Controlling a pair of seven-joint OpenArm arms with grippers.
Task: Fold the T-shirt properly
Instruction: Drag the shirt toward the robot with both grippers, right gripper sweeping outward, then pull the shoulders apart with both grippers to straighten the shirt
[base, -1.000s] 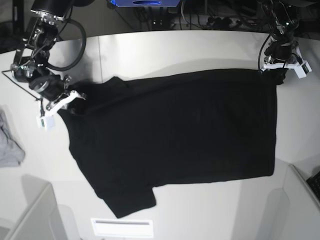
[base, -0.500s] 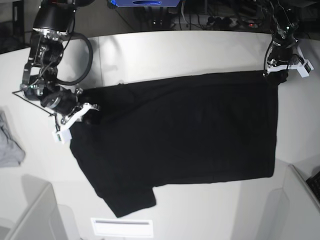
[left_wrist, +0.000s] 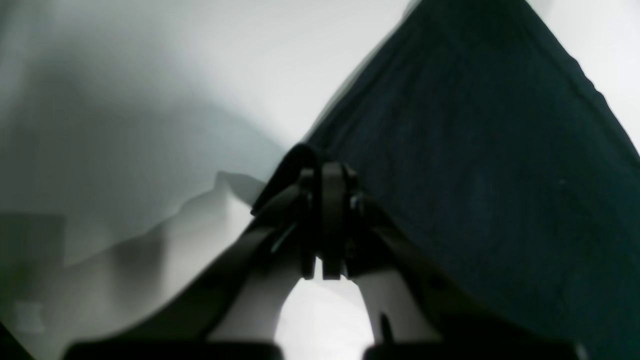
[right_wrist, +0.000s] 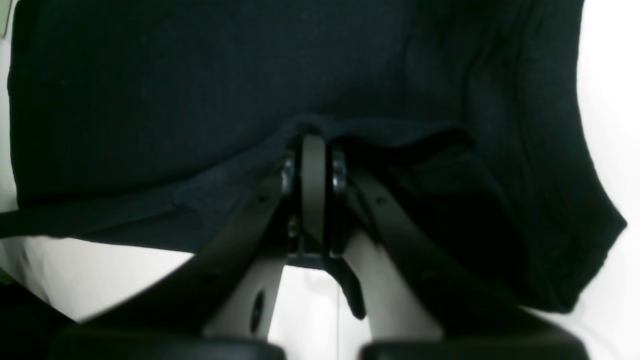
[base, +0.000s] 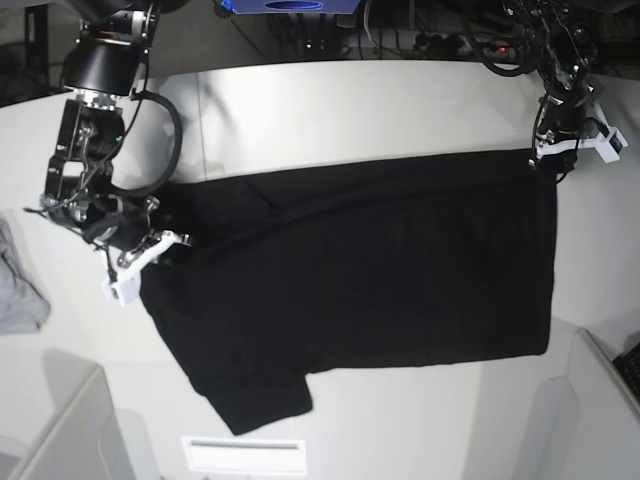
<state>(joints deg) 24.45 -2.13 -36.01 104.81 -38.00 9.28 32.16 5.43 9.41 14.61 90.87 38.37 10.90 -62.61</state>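
The black T-shirt (base: 370, 270) lies spread on the white table (base: 350, 100), plain side up, no print showing. My left gripper (base: 549, 161) at the base view's upper right is shut on the shirt's far right corner; the left wrist view shows its jaws pinched on the fabric edge (left_wrist: 324, 170). My right gripper (base: 160, 250) at the base view's left is shut on the shirt's shoulder and sleeve area; the right wrist view shows its jaws closed on a raised fold of the black cloth (right_wrist: 312, 135). One sleeve (base: 260, 400) lies flat at the bottom.
A small light grey cloth (base: 18, 285) lies at the table's left edge. A white label plate (base: 243, 456) sits at the front edge. Grey bin walls stand at the bottom left (base: 70, 430) and bottom right (base: 600, 400). Cables and equipment lie behind the table.
My right gripper has moved right and toward the front, dragging the shirt's left shoulder part inward. The left gripper has stayed at about the same height, still holding the corner.
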